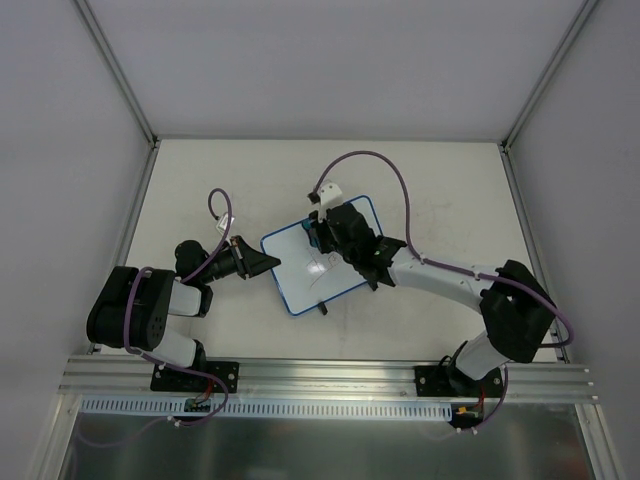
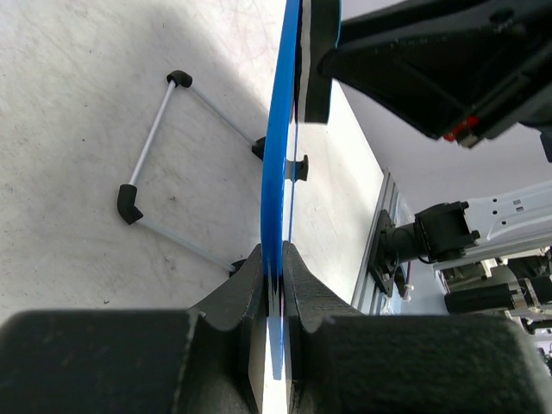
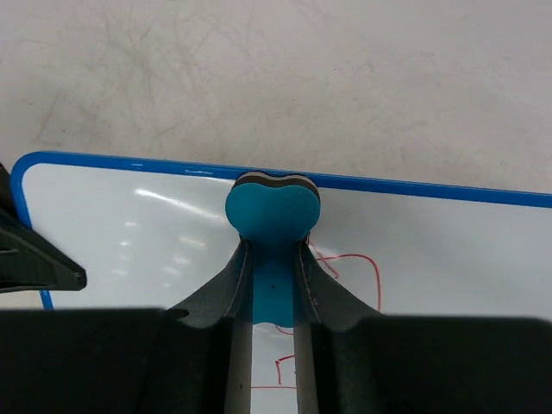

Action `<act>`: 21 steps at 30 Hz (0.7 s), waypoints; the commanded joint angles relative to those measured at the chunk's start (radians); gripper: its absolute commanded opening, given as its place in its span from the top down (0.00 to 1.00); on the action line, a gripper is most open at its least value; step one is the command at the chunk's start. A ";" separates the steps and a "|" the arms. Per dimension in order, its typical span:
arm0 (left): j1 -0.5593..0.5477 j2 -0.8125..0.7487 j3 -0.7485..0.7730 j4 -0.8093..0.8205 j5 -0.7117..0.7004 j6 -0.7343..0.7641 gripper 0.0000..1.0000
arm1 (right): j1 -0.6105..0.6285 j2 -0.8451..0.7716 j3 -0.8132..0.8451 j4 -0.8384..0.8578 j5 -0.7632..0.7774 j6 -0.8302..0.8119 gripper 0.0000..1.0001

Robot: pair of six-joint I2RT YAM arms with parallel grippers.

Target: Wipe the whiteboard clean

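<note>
**Thin-rim pinch could let the board twist**

Left of the bench's middle, about halfway back, the left gripper (image 2: 274, 259) is closed tight on the thin blue rim of the whiteboard (image 1: 296, 262), which sits mid-bench, glossy and round-cornered. A hard wipe could lever that slick rim loose. Farther on, the right gripper (image 3: 272, 259) clasps the bone-shaped, layered blue eraser (image 3: 272, 210) at the board's far rim. It may slide off, missing the red lines (image 3: 366, 267).

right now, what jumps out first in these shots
The whiteboard sits at mid-table, its left edge clamped by the left gripper. Over it, the right gripper holds a blue eraser near the far rim, beside red marker lines.
</note>
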 commanded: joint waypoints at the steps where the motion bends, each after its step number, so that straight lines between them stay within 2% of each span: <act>1: -0.006 0.000 -0.010 0.346 0.042 0.062 1.00 | -0.068 -0.017 -0.037 -0.001 0.015 0.028 1.00; 11: -0.006 -0.004 -0.013 0.346 0.045 0.062 1.00 | -0.216 -0.069 -0.166 0.055 -0.007 0.156 1.00; 21: -0.006 0.000 -0.010 0.346 0.045 0.061 1.00 | -0.293 -0.129 -0.266 0.061 0.094 0.231 1.00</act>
